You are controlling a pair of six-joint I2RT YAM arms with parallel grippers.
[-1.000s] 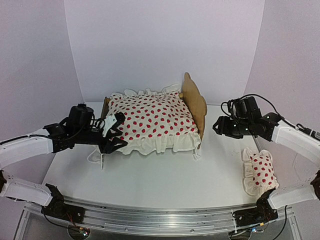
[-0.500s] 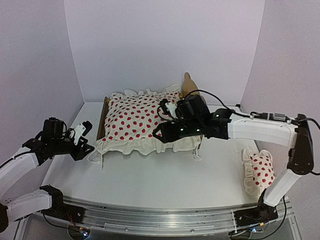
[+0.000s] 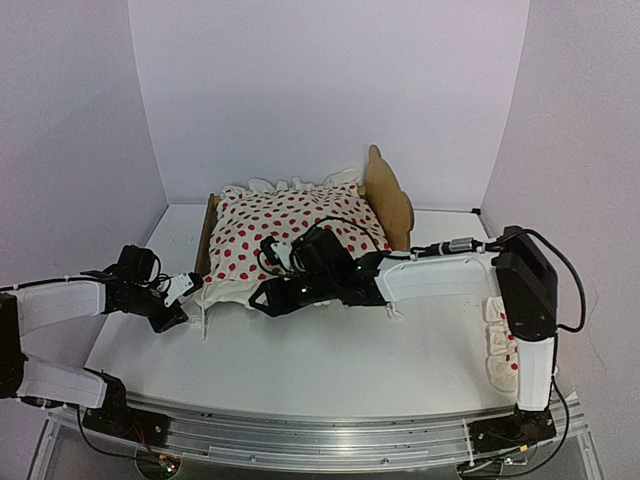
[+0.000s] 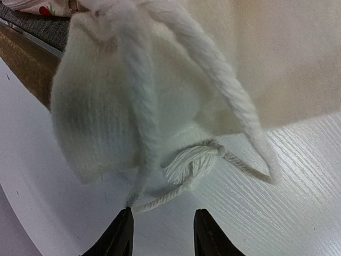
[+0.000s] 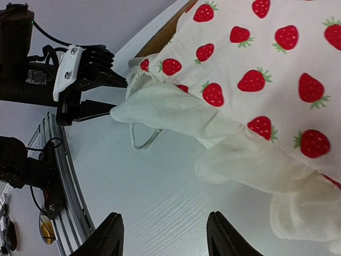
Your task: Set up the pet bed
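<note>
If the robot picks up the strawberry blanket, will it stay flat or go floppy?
Probably floppy: the blanket already droops over the bed edge, and its ruffle lies in soft folds. It looks thin and light, so a push would likely bunch it up rather than slide it. Its cord would probably dangle.

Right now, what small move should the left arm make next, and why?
Probably ease the left gripper forward and close on the white cord. Its jaws stand apart with nothing between them. The cord's frayed end lies on the table just ahead of the fingertips, trailing from the duvet corner that spills past the pet bed.
</note>
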